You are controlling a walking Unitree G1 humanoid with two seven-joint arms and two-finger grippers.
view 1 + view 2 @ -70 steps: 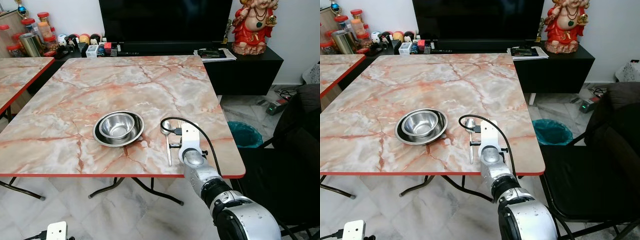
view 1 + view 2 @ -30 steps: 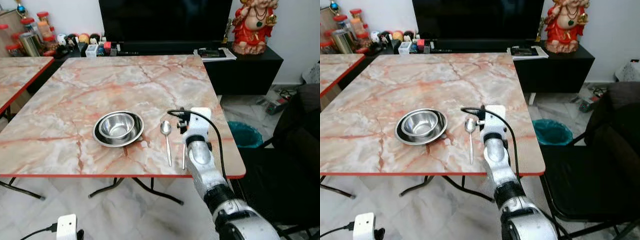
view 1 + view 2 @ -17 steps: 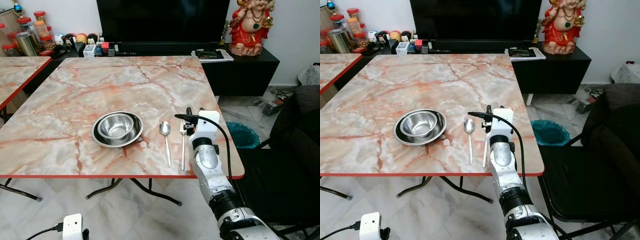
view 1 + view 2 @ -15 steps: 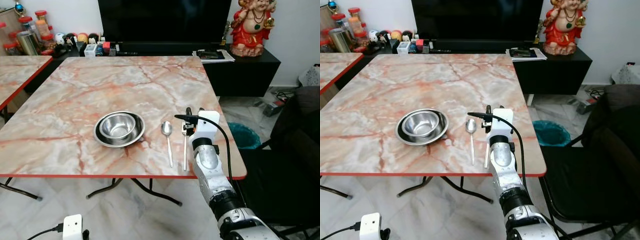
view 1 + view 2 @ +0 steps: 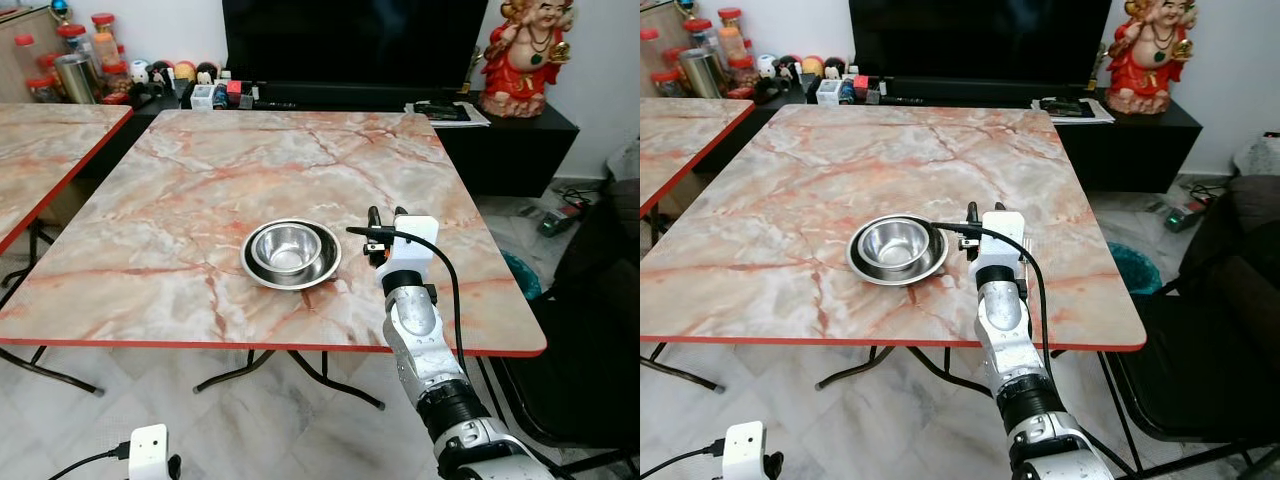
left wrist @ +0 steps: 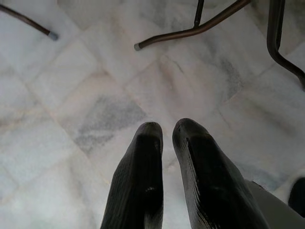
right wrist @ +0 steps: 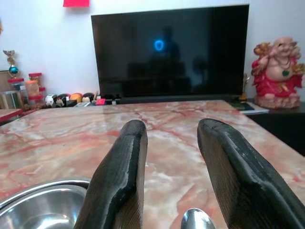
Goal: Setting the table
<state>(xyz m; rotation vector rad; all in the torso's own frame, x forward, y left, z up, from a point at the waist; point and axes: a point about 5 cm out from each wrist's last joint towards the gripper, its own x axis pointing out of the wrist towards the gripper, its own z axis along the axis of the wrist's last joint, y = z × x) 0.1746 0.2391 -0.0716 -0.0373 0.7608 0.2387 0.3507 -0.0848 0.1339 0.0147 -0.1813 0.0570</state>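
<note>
Hovering my right end effector [image 5: 983, 213] empty, fingers parted, above the table [image 5: 180, 200] just beside the bowl [image 5: 291, 253]; spoon [image 7: 197, 219] beneath looks light, stiff, slippery; I'd pinch its handle.

Surface finishes, table area.
Table [image 5: 200, 200]: glossy pink marble-pattern laminate. Nested bowls [image 5: 292, 252], centre frame: polished steel, mirror-bright. Spoon [image 7: 197, 220]: shiny metal. Right gripper [image 7: 174, 157] fingers [image 7: 121, 167]: matt black, ribbed. Television [image 5: 350, 40], top: glossy black.

Right hand [image 7: 169, 167] released fork, lifted off table [image 5: 200, 180], fingers now apart.
</note>
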